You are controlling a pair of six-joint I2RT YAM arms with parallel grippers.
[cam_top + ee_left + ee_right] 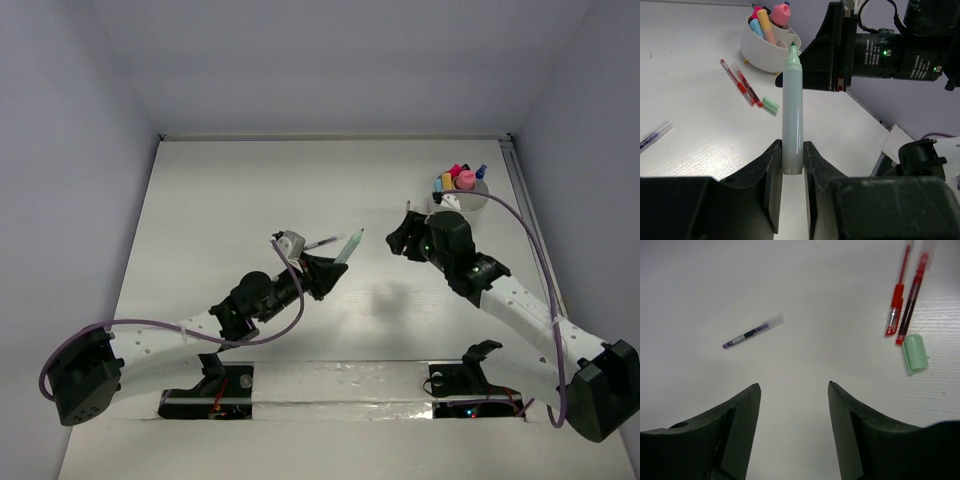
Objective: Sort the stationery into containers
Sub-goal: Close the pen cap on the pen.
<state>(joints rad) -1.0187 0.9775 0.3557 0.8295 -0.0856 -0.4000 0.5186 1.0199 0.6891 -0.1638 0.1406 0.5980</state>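
My left gripper (pixel 333 266) (pixel 791 146) is shut on the base of a pale-green uncapped marker (pixel 350 245) (pixel 792 107), held above the table with its tip toward the white round cup (pixel 470 196) (pixel 760 54). The cup holds pink, yellow, orange and blue markers (pixel 458 178) (pixel 771 20). My right gripper (pixel 402 238) (pixel 794 386) is open and empty, just left of the cup. Two red pens (pixel 905 297) (pixel 741 84) and a pale-green cap (pixel 915 354) (pixel 770 103) lie ahead to its right. A clear purple pen (pixel 753 331) (pixel 323 243) lies on the table.
The right arm (pixel 885 50) looms close beyond the marker's tip in the left wrist view. White walls enclose the table (pixel 220 210) on three sides. A cable (pixel 525 225) loops past the cup.
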